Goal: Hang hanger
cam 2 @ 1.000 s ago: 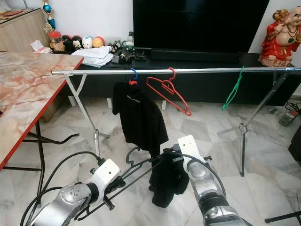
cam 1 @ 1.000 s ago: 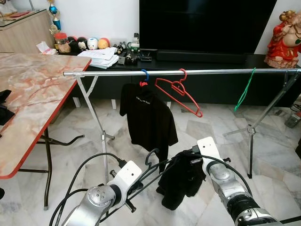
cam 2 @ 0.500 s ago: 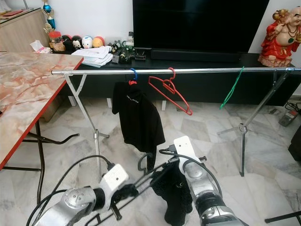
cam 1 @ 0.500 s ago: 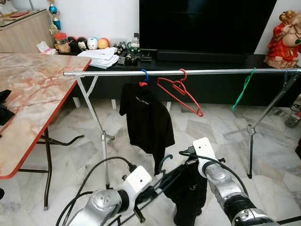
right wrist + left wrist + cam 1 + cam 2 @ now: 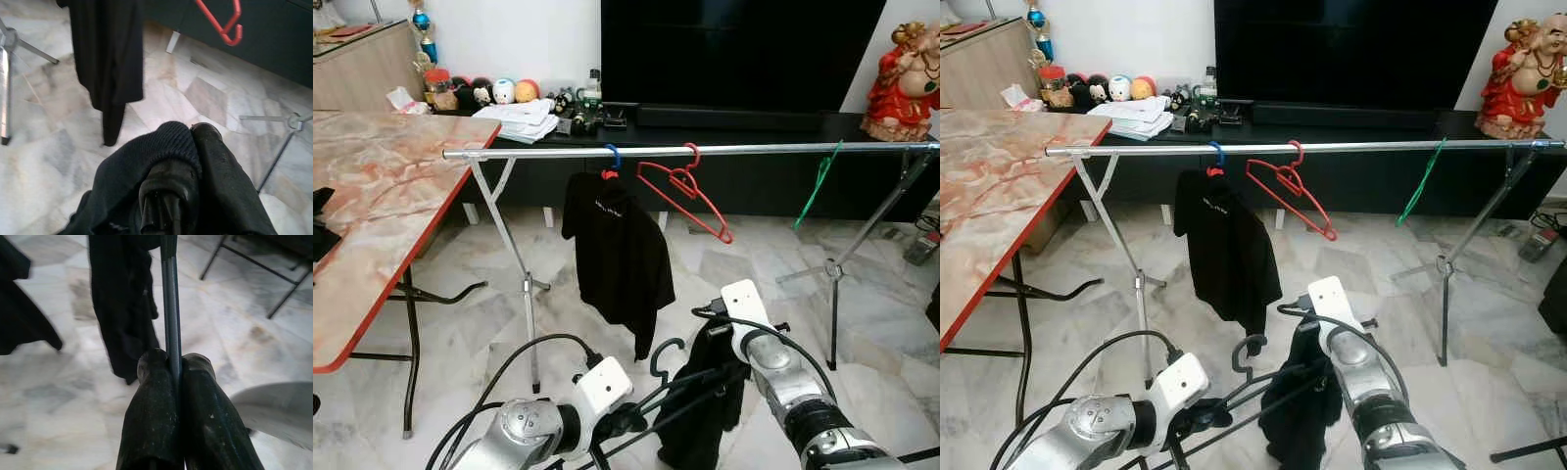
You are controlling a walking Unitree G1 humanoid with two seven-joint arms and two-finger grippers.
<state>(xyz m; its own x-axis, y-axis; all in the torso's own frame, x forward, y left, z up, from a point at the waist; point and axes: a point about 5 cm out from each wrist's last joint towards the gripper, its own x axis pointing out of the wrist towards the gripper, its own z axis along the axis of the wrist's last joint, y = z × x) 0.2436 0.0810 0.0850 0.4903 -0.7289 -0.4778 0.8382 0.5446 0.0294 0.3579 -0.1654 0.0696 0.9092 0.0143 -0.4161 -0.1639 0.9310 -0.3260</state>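
Nearest, a dark hanger (image 5: 680, 387) w/ a black garment (image 5: 700, 421) hanging beside it from the right gripper is being carried low between both arms, hook (image 5: 663, 354) pointing up, well below the rail. The left gripper (image 5: 174, 363) is being kept pressed together on the hanger's thin bar, pinching it hard, prob. to stop it twisting. The right gripper (image 5: 193, 134) is being held at the garment's top edge, fingers closed w/ dark knit fabric bunched between them, likely so the cloth is not slipping off during the lift.

Farther out, the silver rail (image 5: 724, 150) is being spanned left to right on crossed legs. A black shirt (image 5: 617, 245) on a blue hook, a red hanger (image 5: 690, 191) and, far right, a green hanger (image 5: 818, 186) are being carried on it. The open stretch between red and green is judged the likely target. At left, a marble-top table (image 5: 372, 206) is being kept clear of; beyond, a TV (image 5: 739, 54).
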